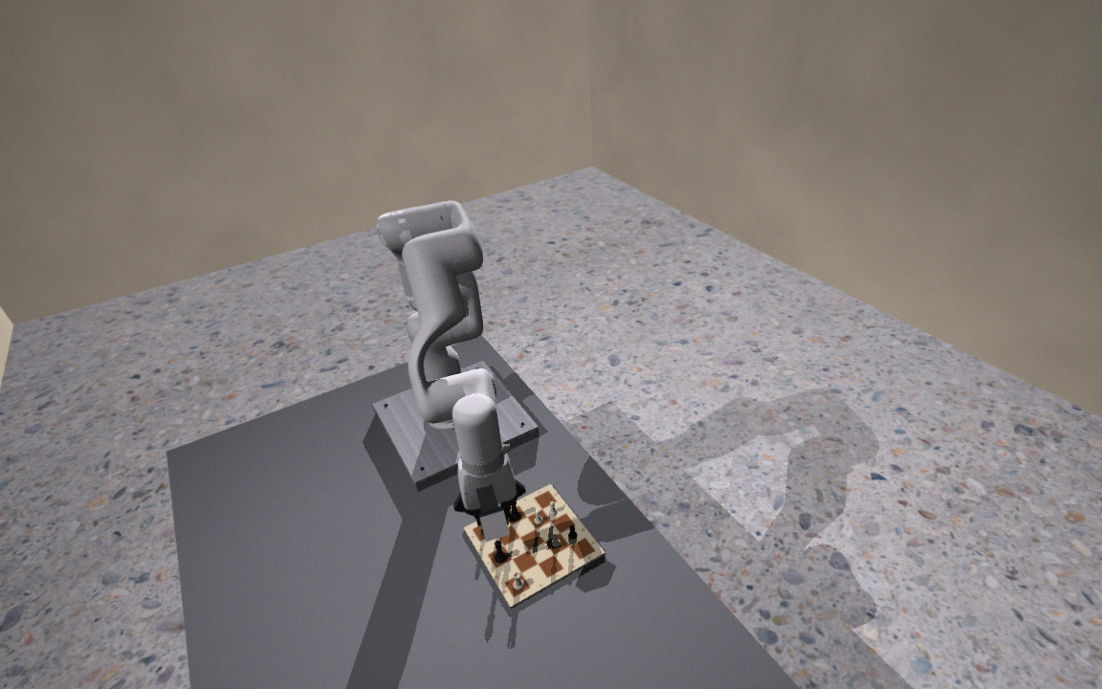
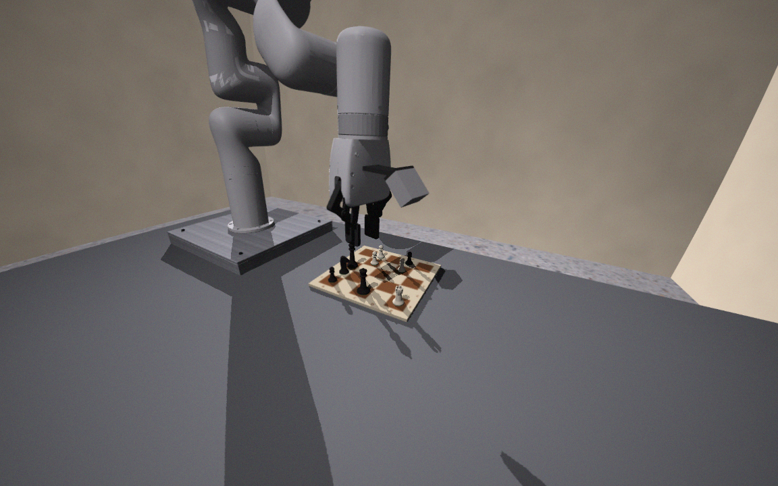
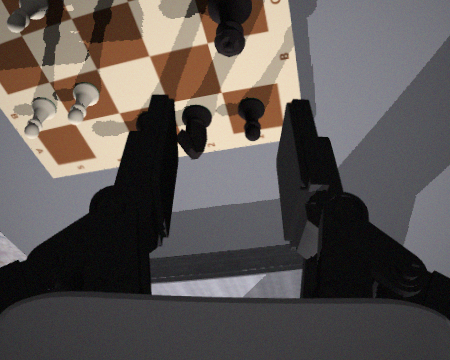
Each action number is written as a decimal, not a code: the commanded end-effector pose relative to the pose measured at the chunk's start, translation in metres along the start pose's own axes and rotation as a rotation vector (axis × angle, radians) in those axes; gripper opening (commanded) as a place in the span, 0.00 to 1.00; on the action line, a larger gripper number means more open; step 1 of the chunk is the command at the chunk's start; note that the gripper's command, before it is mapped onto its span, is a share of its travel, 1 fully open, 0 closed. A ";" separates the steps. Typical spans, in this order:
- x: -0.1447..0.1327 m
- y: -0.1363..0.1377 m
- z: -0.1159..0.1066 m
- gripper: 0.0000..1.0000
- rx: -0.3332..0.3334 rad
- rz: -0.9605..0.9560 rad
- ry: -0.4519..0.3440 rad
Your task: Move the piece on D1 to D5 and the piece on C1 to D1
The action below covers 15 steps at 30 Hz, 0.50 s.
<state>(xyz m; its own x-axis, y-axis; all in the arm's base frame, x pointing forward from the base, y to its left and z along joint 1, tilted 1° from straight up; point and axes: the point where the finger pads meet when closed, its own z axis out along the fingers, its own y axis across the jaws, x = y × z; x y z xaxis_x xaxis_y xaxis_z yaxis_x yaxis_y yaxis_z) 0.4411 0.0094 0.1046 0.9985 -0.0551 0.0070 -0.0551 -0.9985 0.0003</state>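
Observation:
The small chessboard (image 1: 535, 542) lies on the dark table in front of the arm's base; it also shows in the exterior view (image 2: 377, 279) and in the wrist view (image 3: 145, 40). My gripper (image 2: 360, 237) hovers above the board edge nearest the base. Its fingers are partly apart with nothing between them. Below them two small black pieces (image 3: 195, 130) (image 3: 252, 116) stand in the edge row. A tall black piece (image 2: 352, 256) stands under my left finger, which hides it in the wrist view. A large black piece (image 3: 228, 16) stands two rows further in, level with the letter C.
Several white pieces (image 3: 81, 100) (image 3: 25, 7) stand on the board's left part in the wrist view. A white piece (image 2: 398, 295) stands at the board's front corner and a black pawn (image 2: 408, 258) at the far side. The arm's base plate (image 2: 250, 238) lies left of the board.

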 end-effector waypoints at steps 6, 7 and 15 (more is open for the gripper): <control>0.001 0.000 0.003 0.42 0.000 0.000 0.004; 0.001 0.000 0.003 0.42 0.000 0.000 0.004; 0.001 0.000 0.012 0.42 0.000 0.000 0.004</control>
<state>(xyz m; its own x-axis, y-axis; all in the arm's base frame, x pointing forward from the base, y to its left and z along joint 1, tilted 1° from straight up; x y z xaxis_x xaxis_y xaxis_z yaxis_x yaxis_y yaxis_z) 0.4411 0.0094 0.0931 0.9985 -0.0551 0.0067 -0.0551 -0.9985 0.0002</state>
